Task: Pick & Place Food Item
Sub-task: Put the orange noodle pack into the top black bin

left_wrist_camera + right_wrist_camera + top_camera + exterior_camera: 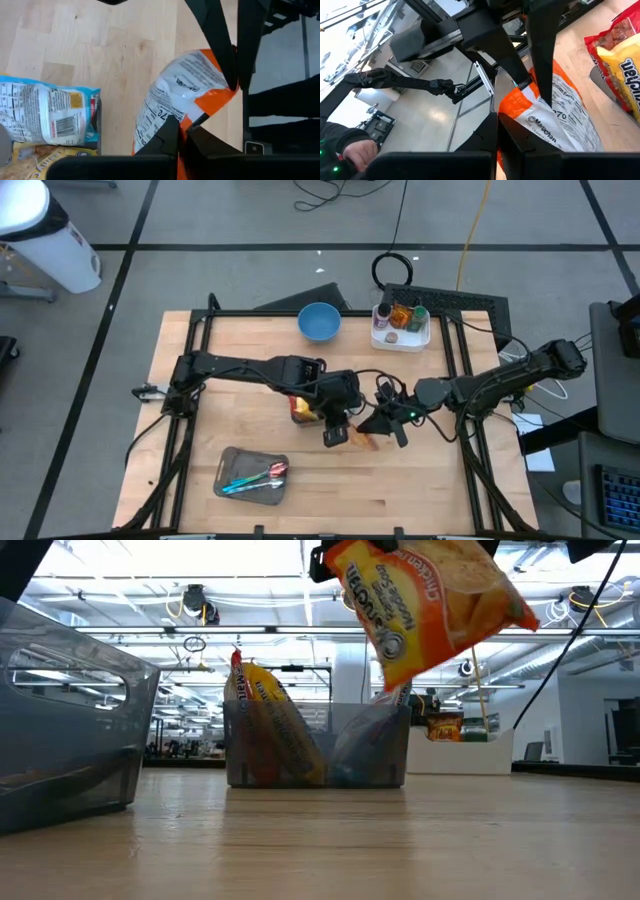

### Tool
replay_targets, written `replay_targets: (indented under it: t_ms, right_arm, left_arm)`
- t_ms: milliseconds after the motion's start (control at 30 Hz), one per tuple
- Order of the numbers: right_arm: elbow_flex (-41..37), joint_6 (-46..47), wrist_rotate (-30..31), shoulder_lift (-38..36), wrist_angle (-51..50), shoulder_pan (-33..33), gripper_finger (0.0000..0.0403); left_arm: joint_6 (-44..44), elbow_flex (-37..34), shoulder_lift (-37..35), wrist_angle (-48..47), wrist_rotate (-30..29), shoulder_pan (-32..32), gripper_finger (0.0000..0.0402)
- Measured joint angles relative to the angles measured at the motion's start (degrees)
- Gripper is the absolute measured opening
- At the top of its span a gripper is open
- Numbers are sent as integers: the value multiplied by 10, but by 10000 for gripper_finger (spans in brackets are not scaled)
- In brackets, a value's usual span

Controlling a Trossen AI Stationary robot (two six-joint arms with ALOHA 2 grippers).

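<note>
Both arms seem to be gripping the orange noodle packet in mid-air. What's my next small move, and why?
Probably open the right gripper. Both it and the left gripper pinch the orange noodle packet, held above the table beside the clear bin of packets. One arm must let go before the other can carry it.

The orange noodle packet hangs with its top cut off by the low view's upper edge, hiding whatever holds it. From above, the packet is mostly covered by the left gripper and right gripper. Contents of the white tray are too small to name. The clear bin shows only blurred packets. A person's hand is cropped at the right wrist view's corner.
</note>
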Motion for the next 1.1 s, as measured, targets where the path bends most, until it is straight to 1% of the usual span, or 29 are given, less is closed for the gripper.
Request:
replay_targets:
  t_ms: [300,433,533,633,833,967,1100]
  right_arm:
    - [0,0,-5,0,1,-23,1]
    - [0,-3,-7,0,14,-34,10]
    - [0,-12,-27,0,29,-47,25]
    - [0,-6,-50,0,42,-67,57]
    - [0,-1,-107,-13,56,-126,156]
    - [1,-10,-111,-23,65,-177,209]
    - [-1,-28,-110,-27,72,-233,238]
  left_arm:
    - [-35,0,-3,13,13,14,5]
    - [-47,0,-11,11,14,19,4]
    - [-62,0,-20,8,14,21,3]
    - [-78,0,-36,-3,11,24,3]
    - [-132,0,-79,-23,-5,33,2]
    - [-184,-1,-109,-40,-6,49,1]
    - [-224,0,-131,-44,-17,70,1]
